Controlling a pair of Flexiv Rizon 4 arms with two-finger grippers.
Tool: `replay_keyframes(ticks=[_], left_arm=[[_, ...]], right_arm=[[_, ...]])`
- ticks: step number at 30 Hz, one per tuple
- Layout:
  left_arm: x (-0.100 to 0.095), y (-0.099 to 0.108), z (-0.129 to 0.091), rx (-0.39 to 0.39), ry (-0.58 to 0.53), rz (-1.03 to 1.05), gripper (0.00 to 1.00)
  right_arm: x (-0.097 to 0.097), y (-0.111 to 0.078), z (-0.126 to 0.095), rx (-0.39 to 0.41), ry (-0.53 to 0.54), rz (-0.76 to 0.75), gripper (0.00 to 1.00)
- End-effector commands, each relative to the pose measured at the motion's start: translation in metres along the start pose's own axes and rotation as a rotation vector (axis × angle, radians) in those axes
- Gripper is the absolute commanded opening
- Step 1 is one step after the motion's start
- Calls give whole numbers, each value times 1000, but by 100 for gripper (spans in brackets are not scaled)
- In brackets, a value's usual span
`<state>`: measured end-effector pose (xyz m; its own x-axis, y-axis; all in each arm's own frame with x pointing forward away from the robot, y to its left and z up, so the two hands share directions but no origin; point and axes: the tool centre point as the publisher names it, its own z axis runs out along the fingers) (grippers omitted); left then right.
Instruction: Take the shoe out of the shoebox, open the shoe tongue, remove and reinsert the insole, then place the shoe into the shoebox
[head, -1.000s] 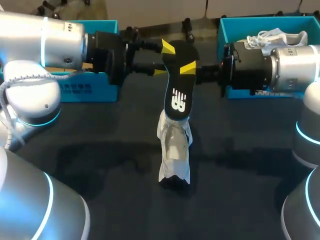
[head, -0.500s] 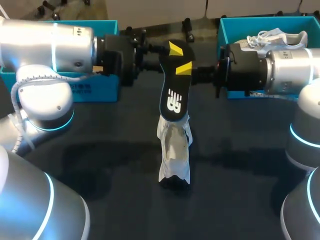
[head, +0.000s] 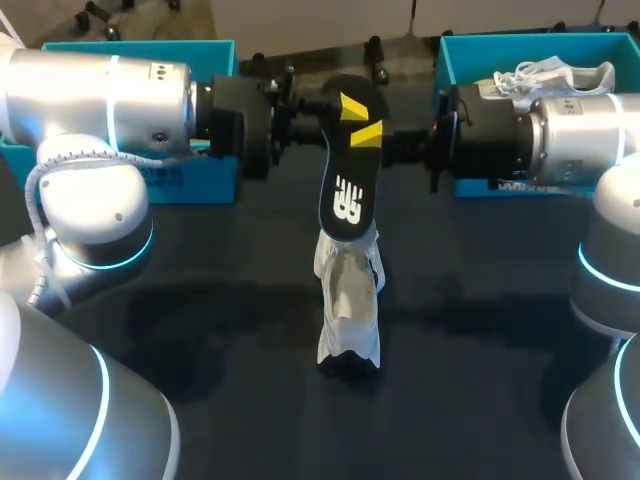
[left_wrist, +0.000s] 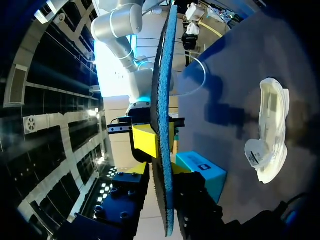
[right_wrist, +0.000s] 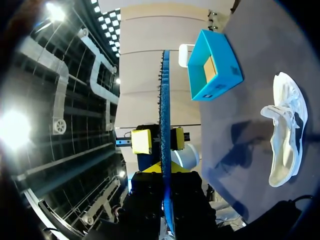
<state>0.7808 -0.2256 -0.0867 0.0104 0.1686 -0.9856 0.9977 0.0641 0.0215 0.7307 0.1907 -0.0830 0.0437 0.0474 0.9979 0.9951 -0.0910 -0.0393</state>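
A dark table carries a white shoe at its middle. Above it, at the shoe's 12 o'clock, a black insole hangs upright in the air. The left gripper and the right gripper meet at its upper end, each clamped on the insole. A blue box sits at the shoe's 10 o'clock. A second blue box at 2 o'clock holds another shoe.

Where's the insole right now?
In the head view the insole is held upright at centre back, pinched between the left gripper and right gripper, above the white shoe lying on the table.
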Motion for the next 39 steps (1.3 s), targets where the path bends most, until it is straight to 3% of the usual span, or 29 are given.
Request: replay_keyframes(ticks=[1,6,12,17,18,19,20,21,29,39], left_arm=[[3,-4,-2,-4,-7,2,23],[4,-6,-3,-6,-10,-3,18],[5,-7,-3,-5,-8,-2,0],[6,-9,-2,4,-8,-11,0],[6,-9,-2,5,-7,-16,0],[7,-9,-2,5,-8,-20,0],[8,-9,-2,5,-8,-22,0],[9,-9,-2,5,-8,-24,0],[13,-10,-2,12,-15,-28,0],[17,-18,-1,38,-45,-61,0]], right_arm=[[0,1,1,0,-4,-2,0],[0,1,1,1,-5,-2,0],[-1,0,1,3,-4,2,0],[-3,-3,0,0,-3,2,0],[-4,-3,0,-2,-4,3,9],[-4,-4,-1,-3,-4,3,40],[-5,-5,-3,-6,-9,5,93],[-5,-6,-5,-16,-12,5,100],[-2,-12,-26,-35,-40,-25,100],[-5,-6,-59,-39,-114,-116,100]])
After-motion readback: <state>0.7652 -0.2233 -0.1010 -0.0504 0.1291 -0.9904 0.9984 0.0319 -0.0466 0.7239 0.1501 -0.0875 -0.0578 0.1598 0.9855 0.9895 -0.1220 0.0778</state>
